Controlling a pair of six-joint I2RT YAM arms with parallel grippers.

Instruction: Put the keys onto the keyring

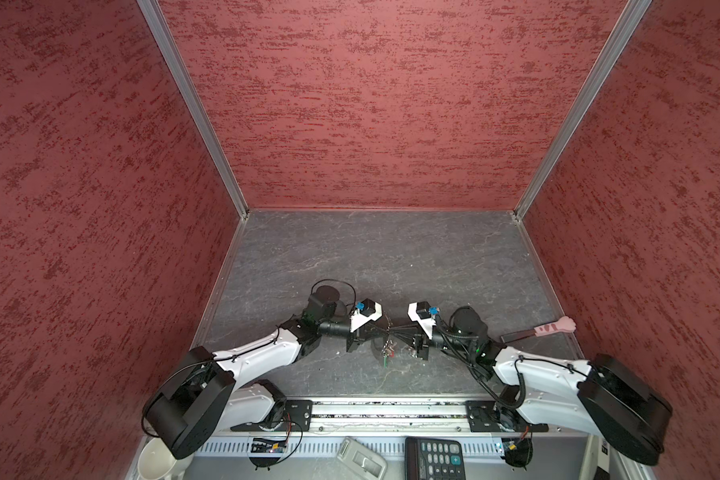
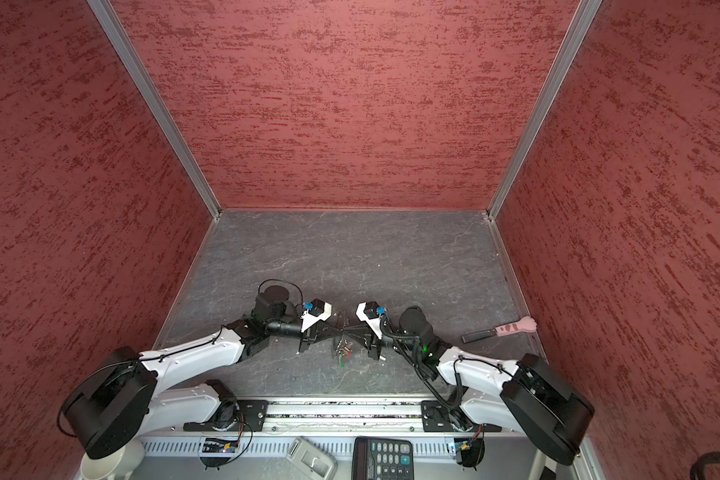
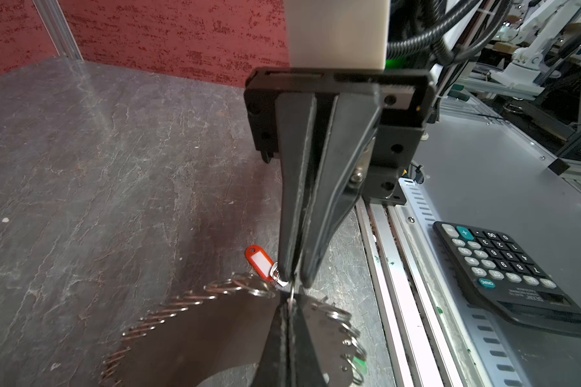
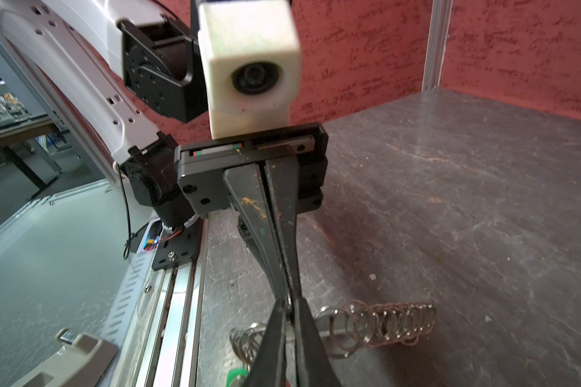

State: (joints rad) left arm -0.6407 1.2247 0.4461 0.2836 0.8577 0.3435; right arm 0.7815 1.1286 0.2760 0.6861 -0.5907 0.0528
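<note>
L gripper (image 3: 289, 300) clamped on keyring (image 3: 182, 304) wire. R gripper (image 3: 294, 278) tip-to-tip w/ it, slim gap, grip unclear. Red-tag key (image 3: 259, 262) just beside tips, low-centre in both top views. Looks like threading step; next prob: work key round wire, L steady.

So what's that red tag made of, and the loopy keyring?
The red tag looks like glossy plastic: smooth, bright, with a white paper-like label. The keyring looks like loops of shiny metal wire: silvery, thin, catching light. Which metal, I can't tell.
</note>
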